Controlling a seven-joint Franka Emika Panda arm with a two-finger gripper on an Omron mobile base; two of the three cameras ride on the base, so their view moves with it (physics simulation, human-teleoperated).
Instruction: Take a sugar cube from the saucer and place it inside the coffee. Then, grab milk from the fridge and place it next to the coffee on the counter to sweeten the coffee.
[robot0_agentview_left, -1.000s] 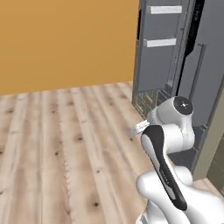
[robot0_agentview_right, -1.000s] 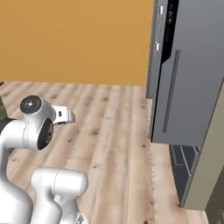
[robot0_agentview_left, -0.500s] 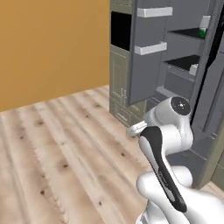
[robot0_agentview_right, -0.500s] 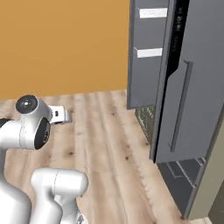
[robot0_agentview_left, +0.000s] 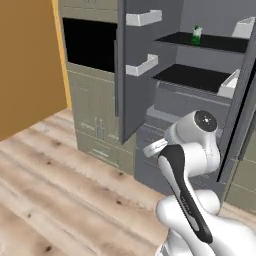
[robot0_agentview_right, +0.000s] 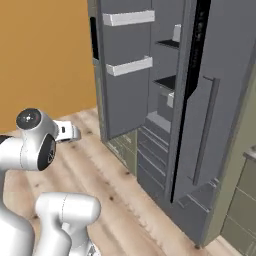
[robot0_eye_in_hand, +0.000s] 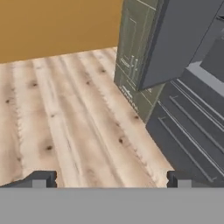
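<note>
Wooden floor (robot0_eye_in_hand: 65, 113) is stretching before the fridge (robot0_agentview_left: 200, 100), whose doors are standing open; the milk (robot0_agentview_left: 197, 35) is sitting on its top shelf at one o'clock. The hand (robot0_eye_in_hand: 109, 178) is gaping wide, holding nothing.

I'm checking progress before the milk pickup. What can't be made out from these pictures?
- The milk: small and far on the fridge shelf in the left base view; label unreadable.
- Fridge's right side: hidden behind its right door in the right base view.
- Pincer: just the fingertips show, hand view.
</note>
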